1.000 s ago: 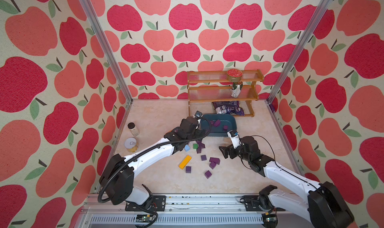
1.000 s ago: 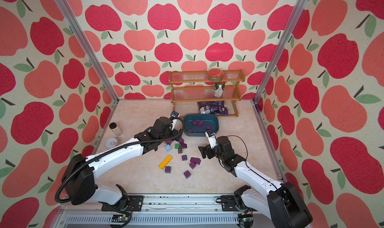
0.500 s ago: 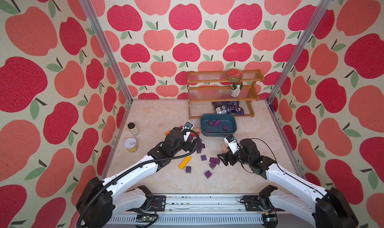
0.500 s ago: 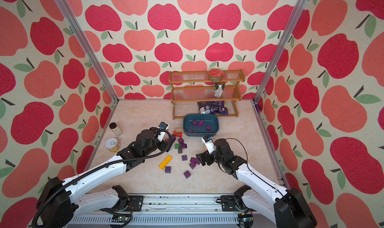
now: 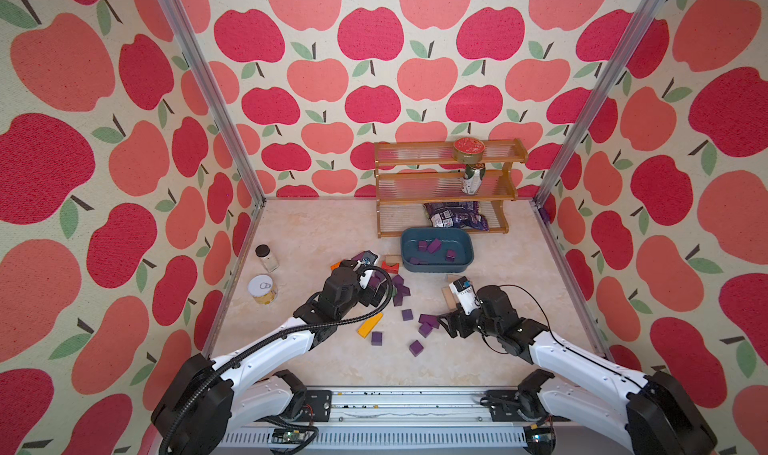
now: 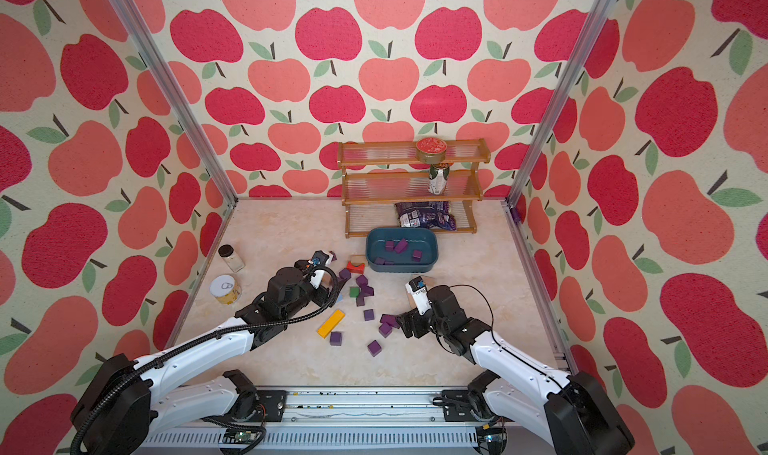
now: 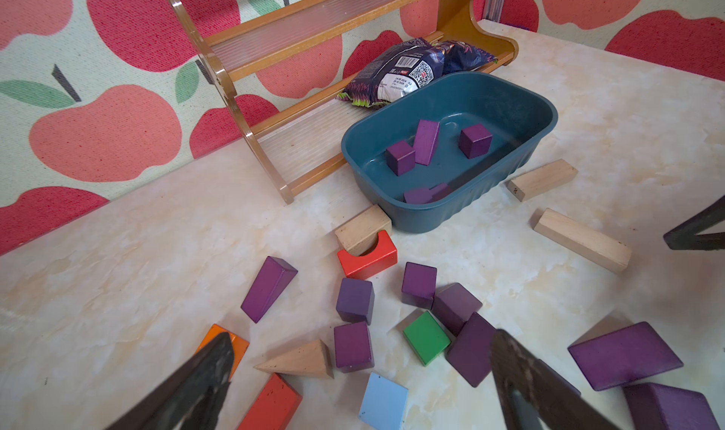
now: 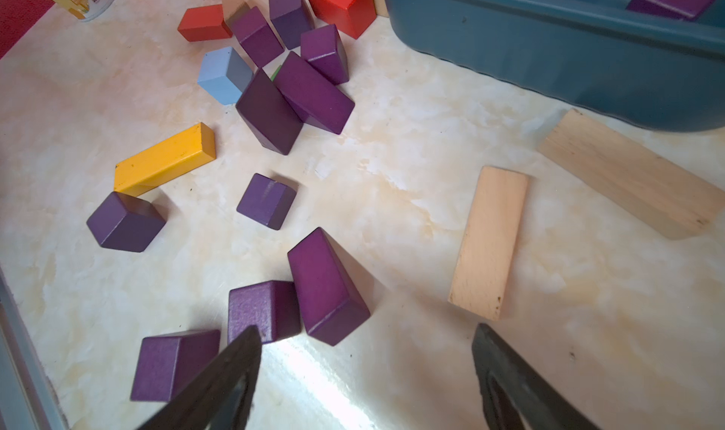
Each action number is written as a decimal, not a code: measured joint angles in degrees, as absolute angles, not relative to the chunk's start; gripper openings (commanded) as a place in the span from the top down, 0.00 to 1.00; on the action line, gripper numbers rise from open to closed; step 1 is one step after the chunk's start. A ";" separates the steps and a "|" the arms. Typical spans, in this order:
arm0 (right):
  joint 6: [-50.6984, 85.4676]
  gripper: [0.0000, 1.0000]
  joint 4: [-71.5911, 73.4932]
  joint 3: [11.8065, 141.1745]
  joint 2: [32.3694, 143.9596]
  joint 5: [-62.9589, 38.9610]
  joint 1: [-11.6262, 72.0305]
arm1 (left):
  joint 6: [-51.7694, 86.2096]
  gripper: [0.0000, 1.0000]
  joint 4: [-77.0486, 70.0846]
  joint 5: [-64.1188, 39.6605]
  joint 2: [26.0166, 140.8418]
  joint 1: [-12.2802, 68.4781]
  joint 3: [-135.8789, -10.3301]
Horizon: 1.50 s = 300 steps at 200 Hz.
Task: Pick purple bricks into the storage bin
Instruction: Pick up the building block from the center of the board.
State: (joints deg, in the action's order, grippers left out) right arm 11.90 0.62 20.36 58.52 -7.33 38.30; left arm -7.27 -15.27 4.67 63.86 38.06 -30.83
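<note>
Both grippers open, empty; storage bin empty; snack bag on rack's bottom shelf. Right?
No: the storage bin is not empty; the left wrist view shows several purple bricks inside. Yes, left gripper and right gripper are open and empty, snack bag on the bottom shelf of the rack.

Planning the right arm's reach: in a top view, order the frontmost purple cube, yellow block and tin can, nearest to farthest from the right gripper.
1. Frontmost purple cube, near the right gripper.
2. Yellow block, mid-floor.
3. Tin can, far left.
</note>
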 measured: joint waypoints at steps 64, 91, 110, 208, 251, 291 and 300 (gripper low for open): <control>13.45 0.19 3.22 20.03 62.81 -4.75 39.88 | -7.18 0.01 -17.30 2.13 58.11 37.34 -26.96; 13.67 0.19 3.57 19.46 63.13 -3.68 40.51 | -7.03 0.01 -17.47 1.50 56.93 37.34 -26.20; 13.82 0.20 3.75 19.03 63.13 -3.46 40.51 | -7.03 0.01 -17.50 1.15 56.99 37.34 -26.20; 13.85 0.20 6.76 17.91 65.69 -1.37 43.86 | -5.91 0.01 -18.72 -2.66 58.13 36.71 -26.20; 13.80 0.20 7.57 17.93 68.49 0.36 45.15 | -5.48 0.01 -18.72 -3.09 59.57 36.71 -26.20; 13.78 0.20 9.93 18.13 70.32 1.04 45.39 | -5.45 0.01 -18.74 -3.11 59.99 36.71 -26.20; 13.78 0.20 10.35 18.28 70.74 1.10 45.39 | -5.45 0.01 -18.70 -3.11 60.18 36.71 -26.20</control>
